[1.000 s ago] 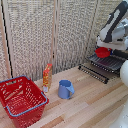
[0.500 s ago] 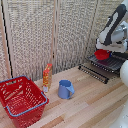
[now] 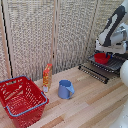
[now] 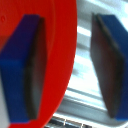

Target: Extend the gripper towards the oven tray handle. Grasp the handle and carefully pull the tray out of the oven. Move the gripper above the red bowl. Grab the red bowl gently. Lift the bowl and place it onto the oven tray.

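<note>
In the exterior view, the white arm reaches down at the right, and the gripper (image 3: pixel 102 52) is just over the red bowl (image 3: pixel 101 58). The bowl rests on the dark wire tray (image 3: pixel 107 66), which is pulled out over the table. The tray's handle bar (image 3: pixel 91 73) runs along its front edge. The oven is hidden behind the arm at the right edge. In the wrist view, the gripper (image 4: pixel 67 62) straddles the bowl's rim (image 4: pixel 57 35). One blue-tipped finger (image 4: pixel 22 65) lies against the red; the other (image 4: pixel 112 65) stands apart, with silver bars showing in the gap.
A big red mesh basket (image 3: pixel 22 97) stands at the exterior view's left front. An orange carton (image 3: pixel 47 76) and a blue mug (image 3: pixel 65 89) stand mid-table. A white rounded shape (image 3: pixel 124 72) sits at the right edge. Wicker screens (image 3: pixel 45 35) close the back.
The gripper and the red bowl have come down a little onto the tray. The rest of the table is unchanged.
</note>
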### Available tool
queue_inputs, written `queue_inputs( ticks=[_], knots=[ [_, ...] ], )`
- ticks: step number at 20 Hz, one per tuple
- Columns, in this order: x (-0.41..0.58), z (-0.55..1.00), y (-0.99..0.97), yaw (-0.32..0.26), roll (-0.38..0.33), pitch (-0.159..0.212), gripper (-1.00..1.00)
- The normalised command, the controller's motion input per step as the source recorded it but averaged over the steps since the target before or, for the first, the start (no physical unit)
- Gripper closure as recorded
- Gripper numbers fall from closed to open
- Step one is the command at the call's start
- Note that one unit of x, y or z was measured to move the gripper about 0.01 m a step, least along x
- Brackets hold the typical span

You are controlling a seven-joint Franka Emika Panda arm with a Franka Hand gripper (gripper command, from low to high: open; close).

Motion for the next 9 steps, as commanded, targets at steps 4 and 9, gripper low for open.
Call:
queue_inputs(
  ticks=[4, 9],
  knots=[
    [0.045, 0.55, 0.0, -0.016, 0.008, 0.024, -1.0],
    [0.057, 0.55, 0.0, -0.063, 0.033, 0.017, -1.0]
  ],
)
